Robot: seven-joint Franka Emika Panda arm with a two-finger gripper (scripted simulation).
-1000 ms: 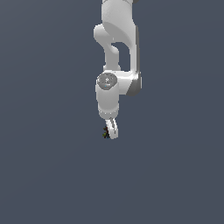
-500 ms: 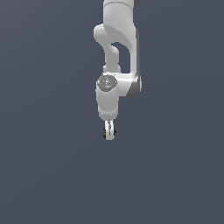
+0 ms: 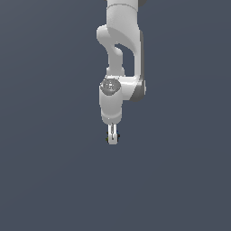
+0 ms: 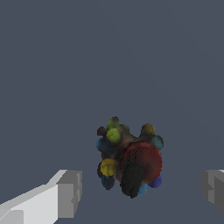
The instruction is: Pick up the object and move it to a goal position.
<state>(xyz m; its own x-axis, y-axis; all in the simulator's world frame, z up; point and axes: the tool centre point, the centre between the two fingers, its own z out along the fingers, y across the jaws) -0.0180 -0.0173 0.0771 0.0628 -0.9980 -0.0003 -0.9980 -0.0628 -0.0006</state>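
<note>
The object (image 4: 129, 157) is a small dark lumpy cluster with a reddish bulge and yellow, green and blue knobs. It lies on the grey floor between my fingers. My gripper (image 4: 140, 190) is open around it, with a clear gap on each side: one fingertip (image 4: 68, 193) and the other fingertip (image 4: 214, 189) stand well apart from it. In the exterior view the white gripper (image 3: 113, 137) points straight down and is seen edge-on. Only dark specks of the object (image 3: 108, 139) peek out beside the fingertips.
The white arm (image 3: 121, 54) comes down from the top of the exterior view. All around is a plain dark grey floor (image 3: 54, 171), and no other object shows in either view.
The wrist has turned about its vertical axis: the gripper, seen slanted and slightly turned a second ago, is now straight and edge-on. The gripper's height looks about the same.
</note>
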